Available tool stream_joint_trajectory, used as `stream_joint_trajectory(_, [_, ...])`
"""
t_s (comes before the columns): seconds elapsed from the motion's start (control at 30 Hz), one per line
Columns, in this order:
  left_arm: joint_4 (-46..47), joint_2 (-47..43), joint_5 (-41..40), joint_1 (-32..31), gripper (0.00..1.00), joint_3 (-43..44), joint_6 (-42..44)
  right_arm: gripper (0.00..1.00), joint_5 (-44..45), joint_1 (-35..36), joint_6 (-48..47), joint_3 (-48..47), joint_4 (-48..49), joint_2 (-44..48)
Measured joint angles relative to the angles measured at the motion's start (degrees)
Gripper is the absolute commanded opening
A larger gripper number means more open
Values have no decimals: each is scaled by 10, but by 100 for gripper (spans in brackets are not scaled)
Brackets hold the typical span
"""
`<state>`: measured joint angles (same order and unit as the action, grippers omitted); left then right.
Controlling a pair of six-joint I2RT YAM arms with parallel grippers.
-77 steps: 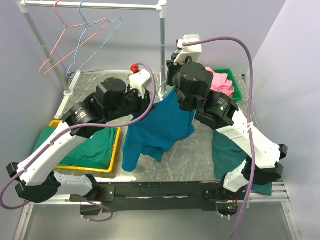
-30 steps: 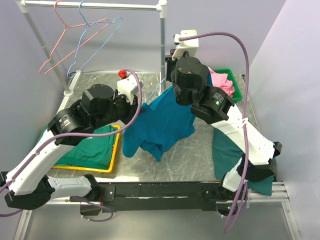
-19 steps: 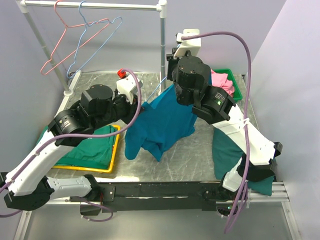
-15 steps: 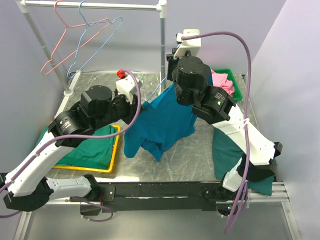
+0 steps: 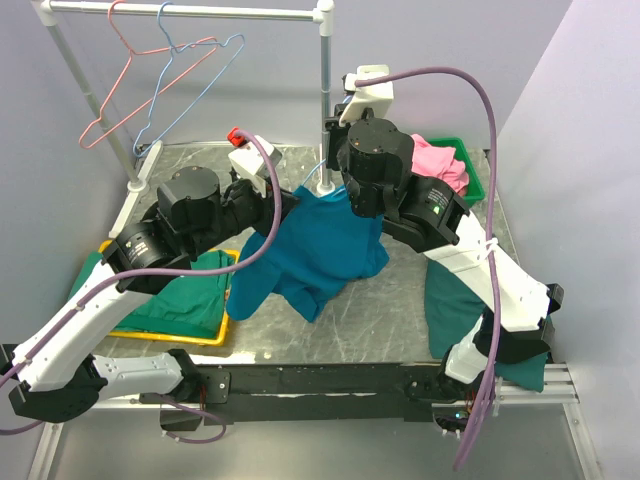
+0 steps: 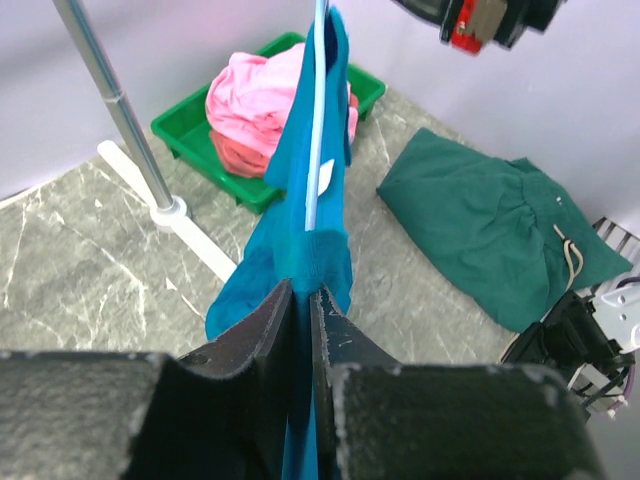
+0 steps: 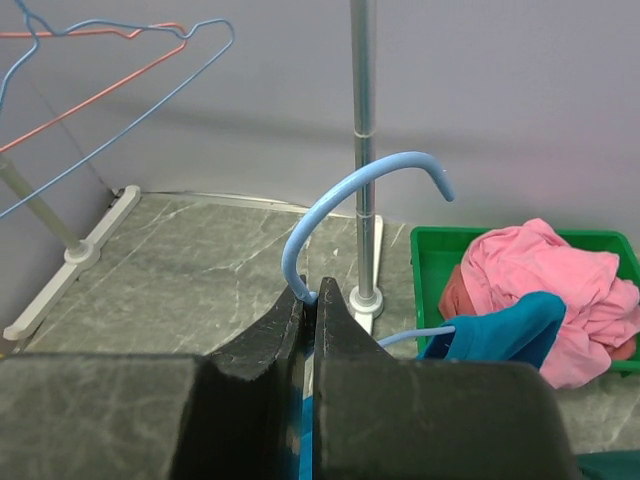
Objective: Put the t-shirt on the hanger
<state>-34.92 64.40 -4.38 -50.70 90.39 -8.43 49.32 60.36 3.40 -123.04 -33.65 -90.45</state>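
1. t-shirt (image 5: 320, 245): teal, held up over the middle of the tabletop (image 5: 390, 310), strung between both hands. The top end is high by the right hand; the rest droops left and down toward the marble surface. A white label (image 6: 325, 178) shows inside the fold in the left wrist view
2. hanger (image 7: 400, 158): light blue, its hook up and curving right. One wire arm runs from the neck into the teal cloth, which is bunched over it. In the left wrist view the wire stands as a pale line along the shirt's edge, just beside the label
3. right hand (image 7: 311, 288): closed, pinching the hanger at the foot of the hook
4. left hand (image 6: 303, 292): fingers drawn together on a fold of the t-shirt, just below the lower end of the hanger's wire. Cloth fills the slit between them
5. rail (image 5: 200, 12): metal, back left, carrying a red hanger (image 5: 150, 88) and a spare blue hanger (image 5: 200, 86), both well apart from the hands
6. green bin (image 5: 480, 175): back right corner, holding a pink cloth (image 5: 440, 165)
7. yellow tray (image 5: 228, 310): front left, with a green shirt (image 5: 170, 295) in it that spills over its left rim
8. second green shirt (image 5: 455, 310): lying at the right front of the tabletop, partly under the right arm
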Motion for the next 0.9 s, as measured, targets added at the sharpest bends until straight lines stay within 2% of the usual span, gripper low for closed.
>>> stream_joint_trajectory(0.1, [8, 2, 0, 0, 16, 0, 0, 0, 0, 4, 0, -12, -8, -2])
stream_joint_trajectory(0.17, [14, 3, 0, 0, 20, 0, 0, 0, 1, 6, -3, -24, -11, -5])
stream_joint_trajectory(0.33, [24, 3, 0, 0, 46, 0, -1, 0, 5, 11, -16, -46, -16, -12])
stream_joint_trajectory(0.4, [23, 2, 0, 0, 49, 0, -1, 0, 6, 13, -21, -52, -16, -15])
stream_joint_trajectory(0.7, [-45, -3, 1, 0, 55, 57, -2, 0, 6, 17, -32, -65, -15, -23])
stream_joint_trajectory(0.9, [-104, -16, 20, 0, 53, 66, -2, 0, 6, 17, -41, -79, -16, -38])
